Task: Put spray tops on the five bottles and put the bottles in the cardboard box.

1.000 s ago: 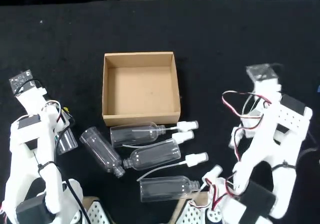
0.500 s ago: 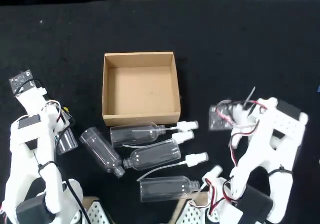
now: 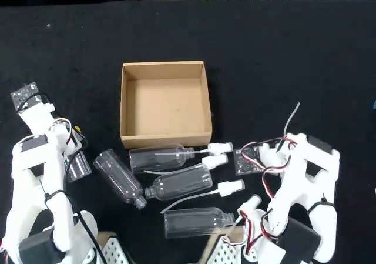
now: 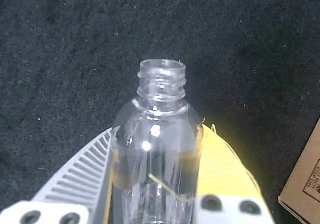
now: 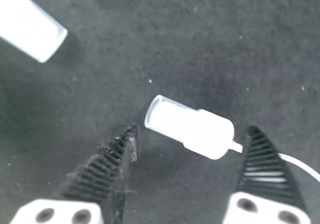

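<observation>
Right gripper wide open, empty; white plastic spray top mid-frame between jaws, long axis jaw-to-jaw. Left gripper clamps clear topless plastic bottle.

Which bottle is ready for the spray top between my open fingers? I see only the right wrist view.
Observer: The left gripper is shut on a bottle whose neck is open, with no top on it.
Operator: Is something in the box already?
Observer: No, the box is empty.
Operator: And where are the rest?
Observer: Four other bottles lie flat by the box, on its side nearest the arms.
</observation>
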